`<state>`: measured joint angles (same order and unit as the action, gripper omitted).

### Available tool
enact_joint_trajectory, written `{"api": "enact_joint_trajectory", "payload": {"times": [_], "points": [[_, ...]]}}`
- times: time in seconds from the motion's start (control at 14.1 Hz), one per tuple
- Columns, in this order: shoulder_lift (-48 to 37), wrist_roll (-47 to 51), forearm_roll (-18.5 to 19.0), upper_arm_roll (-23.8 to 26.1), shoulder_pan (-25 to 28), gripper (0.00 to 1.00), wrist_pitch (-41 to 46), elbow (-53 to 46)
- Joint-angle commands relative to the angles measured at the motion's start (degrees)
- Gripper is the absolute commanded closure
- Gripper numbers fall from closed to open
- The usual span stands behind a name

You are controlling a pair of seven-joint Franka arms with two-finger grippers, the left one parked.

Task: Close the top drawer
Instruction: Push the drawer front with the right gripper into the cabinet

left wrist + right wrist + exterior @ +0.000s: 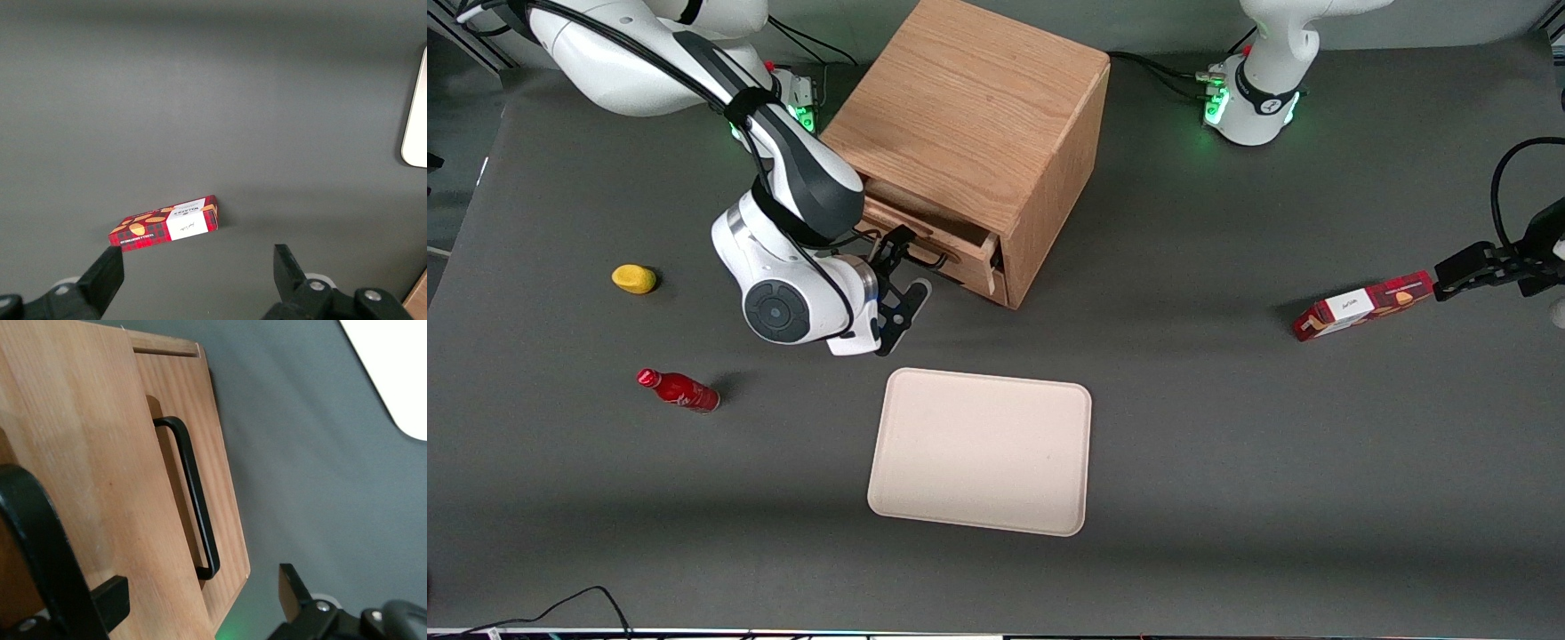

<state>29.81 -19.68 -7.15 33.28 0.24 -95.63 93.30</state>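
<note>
- Black-fingered, the claw (903,277) hung in front of the cabinet (969,133), its fingers spread wide and gripping nothing.
- One finger (891,244) sat at the top drawer (925,233), by its black wire handle; whether it touched could not be told.
- That drawer stood pulled out a little from the oak cabinet, its front panel proud of the cabinet face.
- The lower drawer (200,493) showed its own black handle (193,493) in the wrist view.
- A cream tray (980,451) lay on the grey bench (1227,444), nearer the front camera than the cabinet.
- A yellow lump (634,278) and a red bottle (679,390) lay toward the working arm's end, and a red box (1362,306) toward the parked arm's.
</note>
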Motion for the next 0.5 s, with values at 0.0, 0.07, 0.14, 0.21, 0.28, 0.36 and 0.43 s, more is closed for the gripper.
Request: {"api": "enact_joint_trajectory", "payload": {"times": [0.0, 0.07, 0.14, 0.21, 0.28, 0.36, 0.43], "points": [[-1.6, 3.16, 0.04, 0.82, 0.38, 0.0, -4.39, 5.13], [-1.6, 3.33, 0.04, 1.17, 0.38, 0.0, -4.57, 5.32], [-1.6, 3.86, 0.04, 1.35, 0.38, 0.0, -4.66, 5.58], [-1.6, 4.04, 0.04, 1.79, 0.38, 0.0, -4.66, 5.67], [-1.69, 4.13, 0.04, 1.88, 0.38, 0.0, -4.66, 5.67], [-1.69, 4.65, 0.04, 2.05, 0.38, 0.0, -4.66, 5.93], [-1.69, 5.0, 0.04, 2.32, 0.38, 0.0, -4.66, 6.02]]}}
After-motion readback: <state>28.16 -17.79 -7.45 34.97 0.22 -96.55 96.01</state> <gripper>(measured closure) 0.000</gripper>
